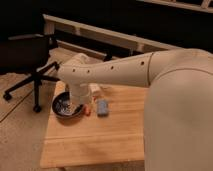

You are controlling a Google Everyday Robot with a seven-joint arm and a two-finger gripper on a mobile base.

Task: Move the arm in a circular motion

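The hand (79, 101) above the bowl (62, 107) is blurred; arm (125, 70) cropped right.

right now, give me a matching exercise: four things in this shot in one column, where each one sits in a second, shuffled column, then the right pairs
Things
1. dark bowl
2. blue object
3. black office chair
4. claw

Places
a. on the floor, left of the table
b. at the end of the arm, over the bowl
c. on the left part of the table
d. on the table, right of the bowl

Pairs: 1-c, 2-d, 3-a, 4-b
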